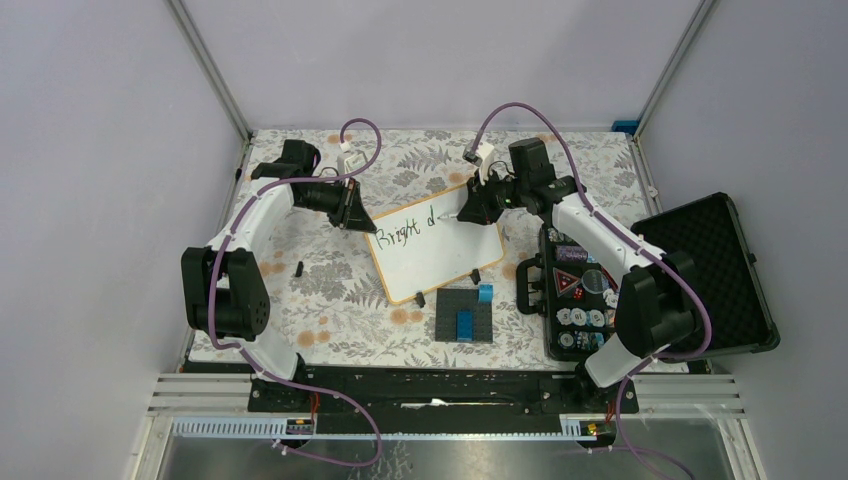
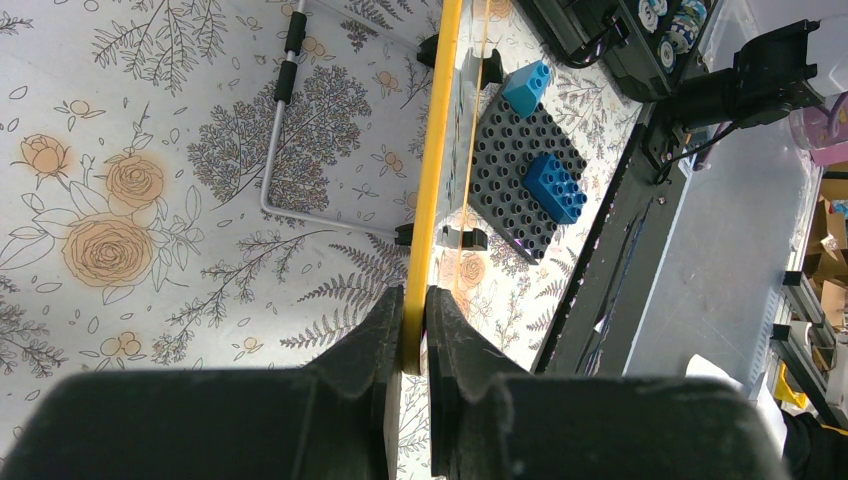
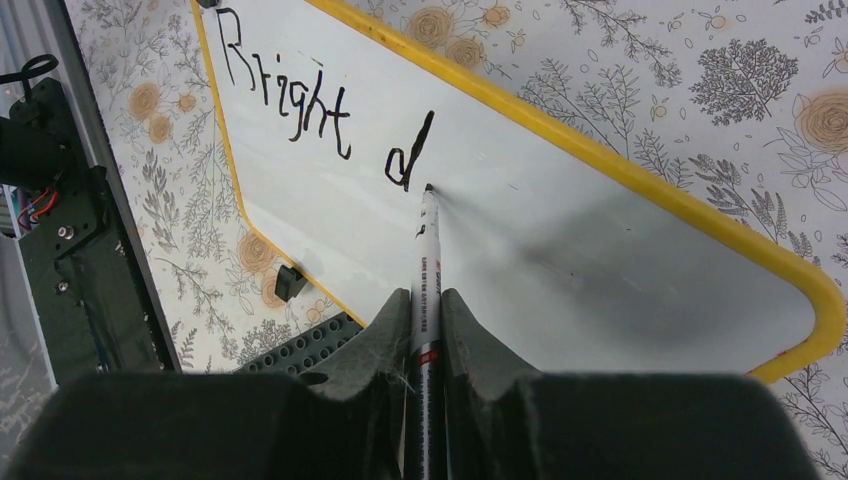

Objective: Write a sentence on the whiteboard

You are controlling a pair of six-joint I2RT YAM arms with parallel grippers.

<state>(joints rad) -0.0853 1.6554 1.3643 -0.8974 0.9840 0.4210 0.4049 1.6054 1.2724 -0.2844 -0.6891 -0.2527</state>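
- The flat white whiteboard with a thin yellow-orange frame (image 1: 432,262) is resting at an angle in the middle of the table with the flowered cloth (image 1: 320,290), just beyond the dark grey brick plate (image 1: 466,318) and left of the black case of poker chips (image 1: 578,300)
- The left gripper (image 2: 415,312) is pinching the yellow rim of the board near its far left corner, both fingers pressed against the frame, so it seems to be steadying the board
- The right gripper (image 3: 427,315) is squeezing a thin white marker pen (image 3: 427,240), and the pen tip is touching the white surface just beside the foot of the "d"
- The sentence (image 3: 300,110) is reading only "Bright d", so I judge that most of the writing is not yet done
- The board is looking light, stiff and smooth; on its small black feet it is probably sliding easily under the pen, so the rim, not the written face, seems the best place for holding it
- The ink is likely smearing if anything is brushing over it
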